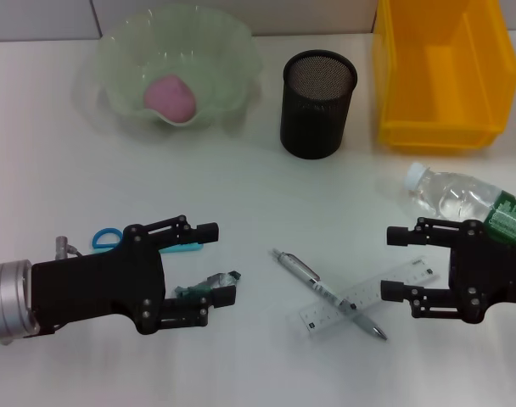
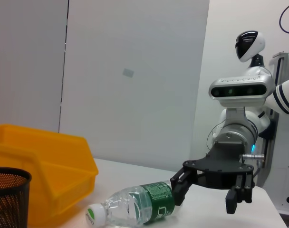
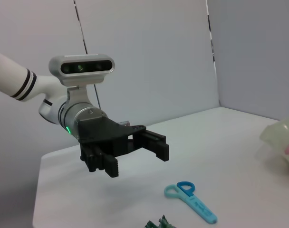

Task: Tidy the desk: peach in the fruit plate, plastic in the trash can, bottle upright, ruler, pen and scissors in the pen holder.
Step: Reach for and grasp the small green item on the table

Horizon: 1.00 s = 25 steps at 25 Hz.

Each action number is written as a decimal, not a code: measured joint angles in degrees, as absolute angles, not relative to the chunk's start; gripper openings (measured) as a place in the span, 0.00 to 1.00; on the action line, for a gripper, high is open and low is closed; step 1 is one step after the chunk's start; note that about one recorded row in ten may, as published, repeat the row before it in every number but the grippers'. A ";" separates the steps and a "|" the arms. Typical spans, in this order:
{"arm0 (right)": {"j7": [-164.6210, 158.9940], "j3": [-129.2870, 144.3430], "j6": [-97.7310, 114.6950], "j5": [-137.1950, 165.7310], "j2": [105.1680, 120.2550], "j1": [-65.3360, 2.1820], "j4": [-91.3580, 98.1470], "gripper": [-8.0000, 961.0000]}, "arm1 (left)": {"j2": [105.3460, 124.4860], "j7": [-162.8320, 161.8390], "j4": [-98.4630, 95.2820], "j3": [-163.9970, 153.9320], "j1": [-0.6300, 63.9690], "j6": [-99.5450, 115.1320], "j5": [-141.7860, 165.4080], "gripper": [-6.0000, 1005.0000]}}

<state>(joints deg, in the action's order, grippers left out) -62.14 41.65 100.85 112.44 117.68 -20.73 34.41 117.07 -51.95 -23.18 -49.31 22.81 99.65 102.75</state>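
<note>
Two end effectors hang low over the white counter [image 1: 241, 186], both spread wide: the left end effector [image 1: 214, 261] over the crumpled plastic [image 1: 209, 286] and blue scissors [image 1: 114, 239], the right end effector [image 1: 395, 264] beside the lying bottle [image 1: 449, 193]. The yellow trash can [image 1: 440, 72] stands behind. The fruit plate [image 1: 177, 64] holds the peach [image 1: 171, 97]. The pen holder [image 1: 318, 103] stands between them. The pen [image 1: 322, 289] crosses the ruler [image 1: 360, 298].

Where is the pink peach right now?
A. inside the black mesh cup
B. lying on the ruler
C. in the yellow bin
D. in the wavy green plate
D. In the head view the pink peach sits inside the wavy green fruit plate at the back of the desk, while the black pen holder and the yellow bin beside it look empty.
</note>
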 joint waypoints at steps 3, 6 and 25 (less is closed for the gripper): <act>-62.16 41.65 100.94 112.41 117.68 -20.74 34.49 0.77 | 117.07 -51.94 -23.20 -49.31 22.79 99.65 102.75 0.79; -62.17 41.65 100.97 112.41 117.68 -20.85 34.53 0.77 | 117.07 -52.05 -23.38 -49.28 22.82 99.68 102.74 0.79; -61.57 41.73 100.80 112.63 117.78 -20.66 34.54 0.77 | 117.77 -82.21 -44.23 -49.31 29.30 96.63 121.42 0.79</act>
<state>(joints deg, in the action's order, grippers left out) -61.57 41.73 100.80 112.63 117.78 -20.66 34.54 117.77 -82.21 -44.23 -49.31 29.30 96.63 121.42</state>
